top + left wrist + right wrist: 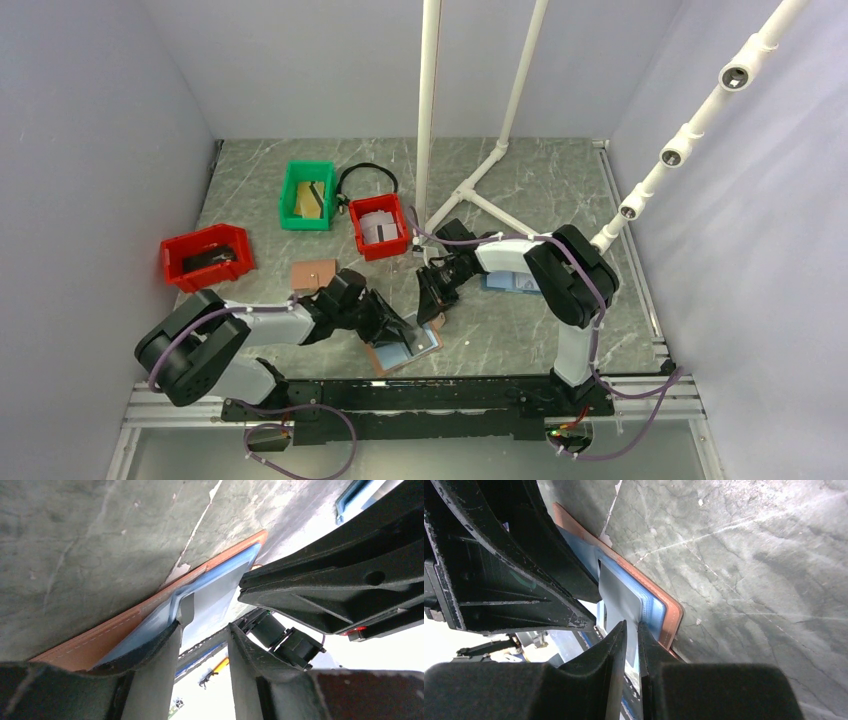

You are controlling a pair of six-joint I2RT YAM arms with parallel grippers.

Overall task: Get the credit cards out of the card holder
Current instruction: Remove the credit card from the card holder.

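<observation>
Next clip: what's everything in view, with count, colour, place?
card holder: 1, brown, blue inside, open between grippers
credit card: 1, grey, sticking from its pocket
closed holder: 1, brown, left of centre
blue holder: 1, under right arm
left red bin: 1, far left
right red bin: 1, centre
green bin: 1, rear left
cable: 1, black, behind bins
pipe frame: 1, white, rear
left gripper: black, open, at holder
right gripper: black, slightly open, at credit card

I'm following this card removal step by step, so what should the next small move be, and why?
Probably the right gripper should close on the card, to slide it out of its pocket. Its fingers are still slightly apart at the card's edge. The open left gripper has one finger pressing the card holder down, so the holder likely won't drag along.
</observation>
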